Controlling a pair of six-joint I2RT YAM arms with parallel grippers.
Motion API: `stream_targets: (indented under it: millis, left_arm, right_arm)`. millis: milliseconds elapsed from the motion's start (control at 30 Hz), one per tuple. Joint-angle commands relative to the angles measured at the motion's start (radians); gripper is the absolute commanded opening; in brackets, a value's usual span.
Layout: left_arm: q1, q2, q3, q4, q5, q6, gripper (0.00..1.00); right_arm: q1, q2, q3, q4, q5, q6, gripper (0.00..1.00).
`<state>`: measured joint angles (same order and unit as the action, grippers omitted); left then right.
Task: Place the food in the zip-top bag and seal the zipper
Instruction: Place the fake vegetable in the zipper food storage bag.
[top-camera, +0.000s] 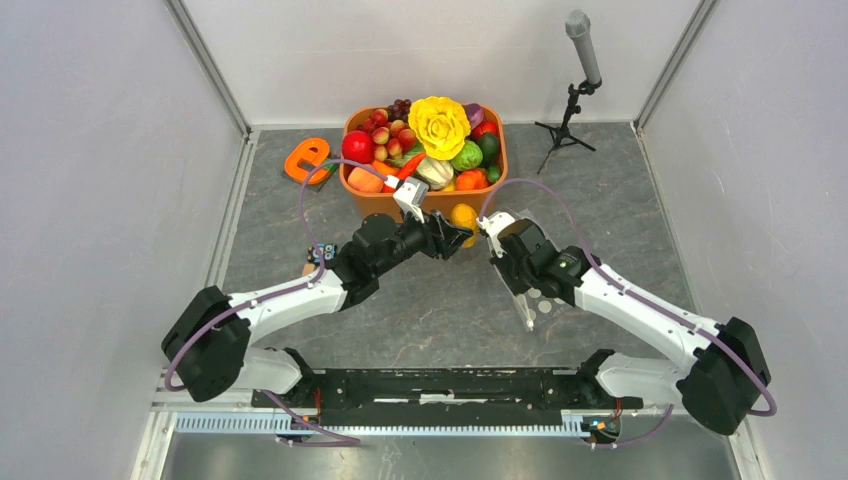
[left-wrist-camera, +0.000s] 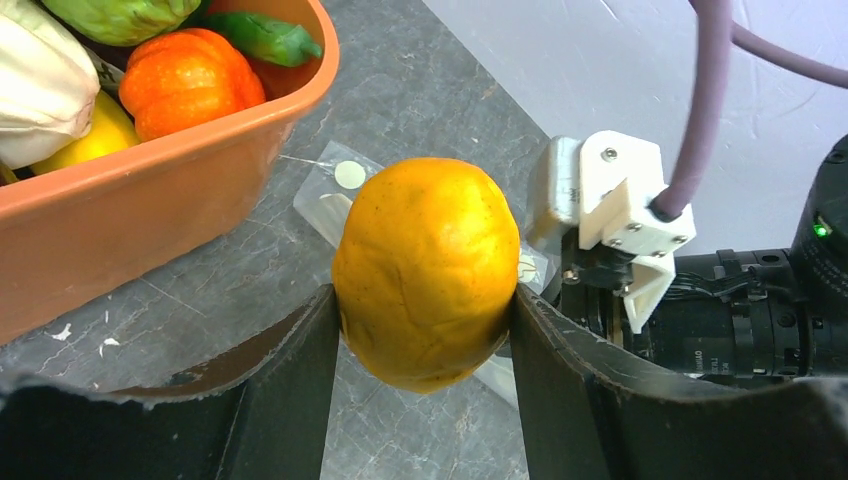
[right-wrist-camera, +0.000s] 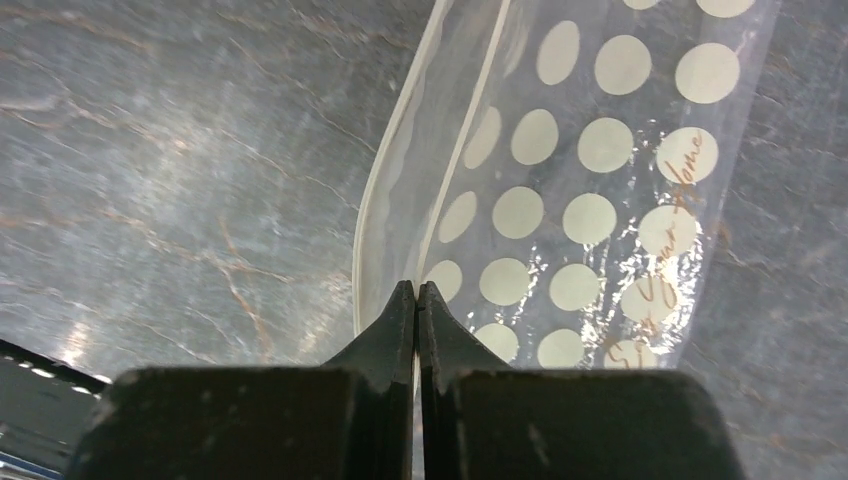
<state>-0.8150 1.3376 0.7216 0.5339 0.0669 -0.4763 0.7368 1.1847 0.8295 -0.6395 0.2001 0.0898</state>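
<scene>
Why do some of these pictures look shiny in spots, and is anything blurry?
Top view: even light, faint shadows, everything sharp. Left wrist view: the yellow fruit is crisp, with only a soft sheen. Right wrist view: glare whitens the table at left, and the bag glints along its wrinkles.

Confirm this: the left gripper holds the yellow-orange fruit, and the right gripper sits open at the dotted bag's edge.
Wrong on the right gripper: the right wrist view shows its jaws pinched shut on the edge of the dotted bag, not open. The left gripper does hold the yellow-orange fruit.
</scene>
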Motion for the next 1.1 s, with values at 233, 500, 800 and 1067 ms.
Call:
stream_targets:
  millis: [233,500,800,1067]
  left_arm:
    - [-0.003,0.073,-0.079,0.342,0.066,-0.166,0.46]
    - [-0.003,0.254,-0.144,0.67,0.097,-0.323,0.45]
    - [-0.003,0.313,-0.138,0.803,0.143,-0.363,0.45]
    - [-0.008,0.305,-0.131,0.709,0.128,-0.334,0.45]
  right_arm:
    - [-0.001,-0.092,-0.139,0.308,-0.068,0.128,0.0]
    - [-0.003,-0.155,-0.217,0.445,-0.088,0.252,0.0]
    - [-0.011,-0.157,-0.246,0.477,-0.094,0.288,0.0]
    - [-0.022,-0.157,-0.265,0.53,-0.12,0.32,0.0]
